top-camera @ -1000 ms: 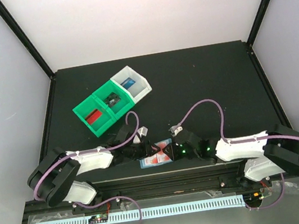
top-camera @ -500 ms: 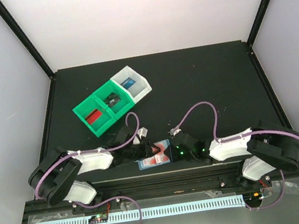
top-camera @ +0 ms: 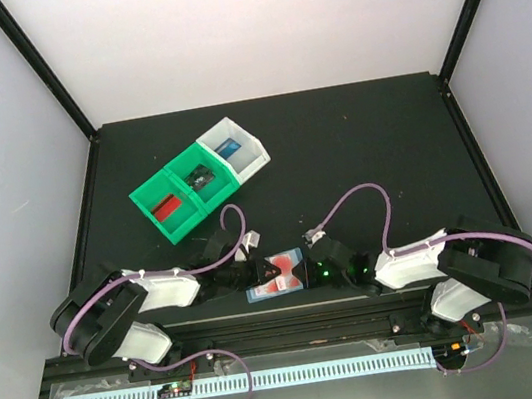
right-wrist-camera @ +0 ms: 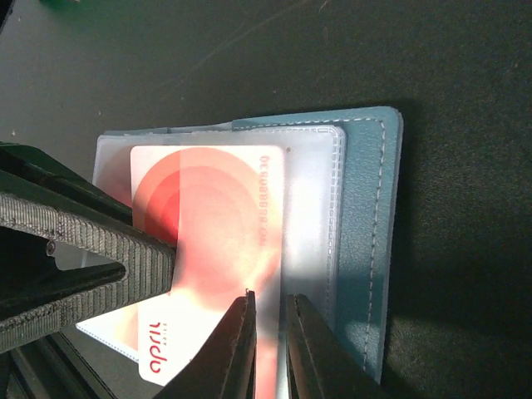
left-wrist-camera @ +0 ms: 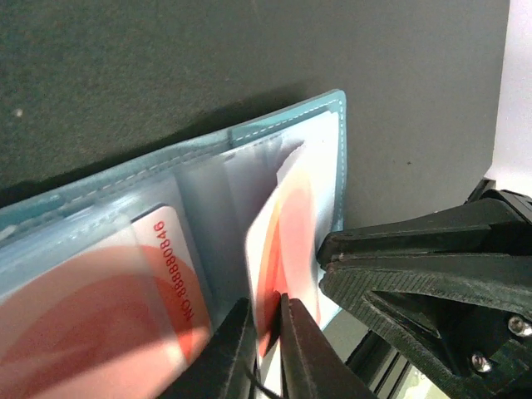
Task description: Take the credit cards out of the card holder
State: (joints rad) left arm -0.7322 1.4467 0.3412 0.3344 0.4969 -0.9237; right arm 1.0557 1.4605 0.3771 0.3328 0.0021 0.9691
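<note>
While the top view looks down on the black tabletop (top-camera: 378, 141), the card holder (top-camera: 262, 290) lies open near the 6 o'clock edge, with a red card (top-camera: 282, 268) showing on it. The left arm (top-camera: 149, 294) reaches it from 9 o'clock and the right arm (top-camera: 408, 263) from 3 o'clock; their tips are too small here to read. Well apart, toward 11 o'clock of the holder, two green bins (top-camera: 176, 195) and a white bin (top-camera: 238, 148) stand touching in a row. A loose red card (top-camera: 164, 207) lies in the end green bin, a black card (top-camera: 200, 178) in the middle one and a blue card (top-camera: 229, 149) in the white one.

In the left wrist view, the left fingers (left-wrist-camera: 312, 357) come up from 6 o'clock, pressed together on a thin leaf of the holder that stands tilted off the rest, red and white showing through it. At 9 o'clock of that leaf, a numbered card (left-wrist-camera: 100, 307) sits in another clear pocket. The right fingers (left-wrist-camera: 416, 241) enter from 3 o'clock, closed, their tips touching the lifted leaf's edge.

In the right wrist view, the right fingers rise from 6 o'clock and stand slightly parted over the red card's 3 o'clock edge. The card overlaps the clear pocket, its corner at 7 o'clock jutting past it. The left fingers clamp the 9 o'clock side.
</note>
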